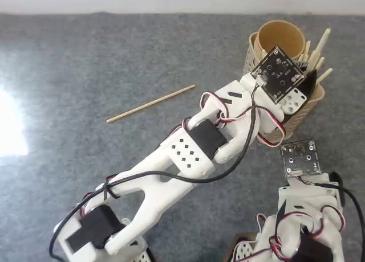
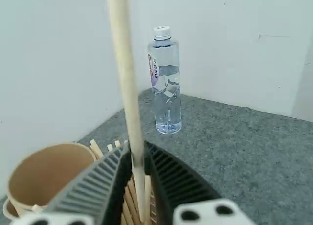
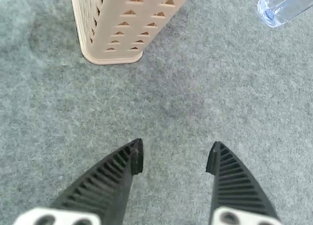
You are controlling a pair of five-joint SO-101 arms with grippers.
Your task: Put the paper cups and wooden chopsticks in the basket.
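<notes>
The beige perforated basket [image 1: 302, 111] stands at the back right and holds a paper cup [image 1: 280, 39] and several wooden chopsticks [image 1: 317, 50]. My left gripper [image 1: 305, 82] hangs over the basket, shut on an upright chopstick [image 2: 126, 93] whose lower end goes down among the sticks in the basket; the cup [image 2: 46, 171] sits beside it. One more chopstick [image 1: 151, 103] lies flat on the grey carpet to the left. My right gripper [image 3: 173, 159] is open, low over bare carpet, a short way from the basket [image 3: 124, 24].
A clear plastic water bottle [image 2: 165, 80] stands by the white wall beyond the basket; its base [image 3: 286, 7] is well away from the right gripper. Grey carpet stretches bare but for the one chopstick to the left of the arms.
</notes>
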